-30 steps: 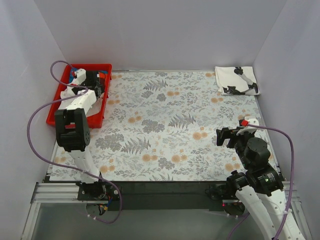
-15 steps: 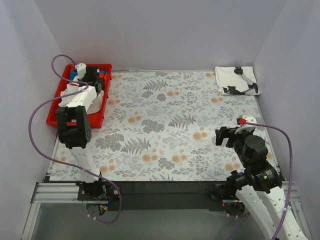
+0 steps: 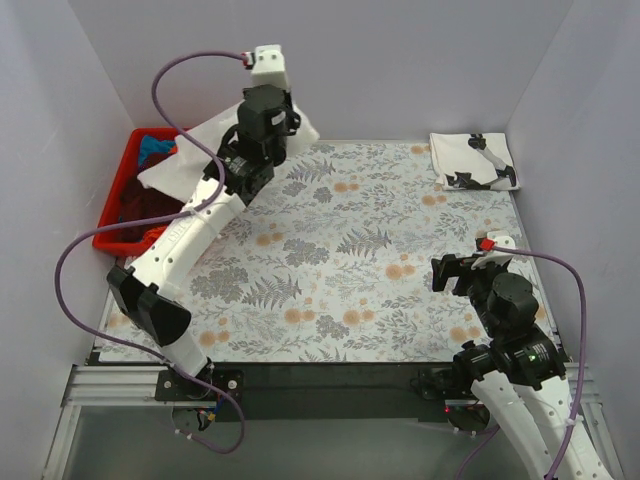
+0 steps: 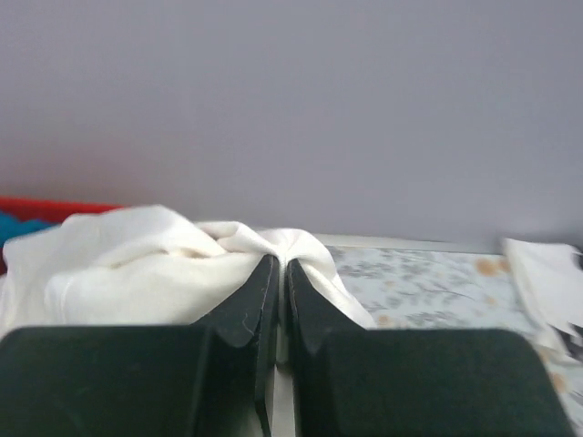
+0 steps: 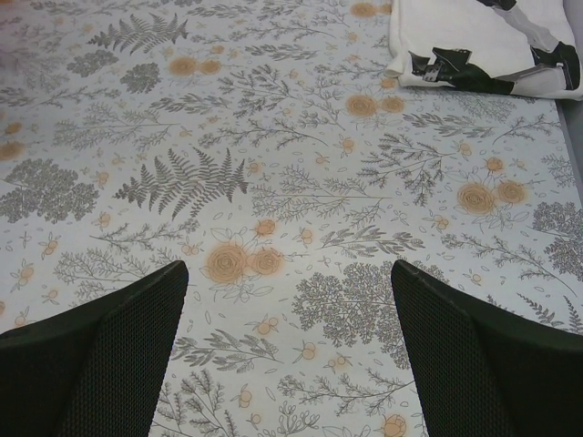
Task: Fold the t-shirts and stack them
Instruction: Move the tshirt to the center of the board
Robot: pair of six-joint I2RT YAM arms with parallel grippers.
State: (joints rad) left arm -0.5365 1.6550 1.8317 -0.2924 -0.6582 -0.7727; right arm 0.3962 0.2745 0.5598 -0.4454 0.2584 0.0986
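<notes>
High over the table's back left, my left gripper (image 3: 285, 125) is shut on a bunched fold of a white t-shirt (image 3: 190, 152). The cloth trails from the jaws down toward the red crate. In the left wrist view the two fingers (image 4: 260, 291) press together on the white t-shirt (image 4: 137, 264). A folded white t-shirt with black print (image 3: 473, 160) lies flat at the back right corner, also seen as the folded t-shirt (image 5: 483, 41) in the right wrist view. My right gripper (image 3: 455, 272) hovers open over the floral mat (image 5: 301, 182) at the near right, nothing between its fingers.
The red crate (image 3: 112, 222) stands at the back left edge, with blue cloth (image 3: 155, 148), maroon cloth (image 3: 140, 205) and a bit of orange cloth (image 3: 152, 234) inside. Grey walls close in the back and both sides. The floral mat (image 3: 350, 230) covers the table.
My left gripper shut on the white t-shirt inside the crate, then swung up and right, pulling the cloth out. The right arm barely moved.
</notes>
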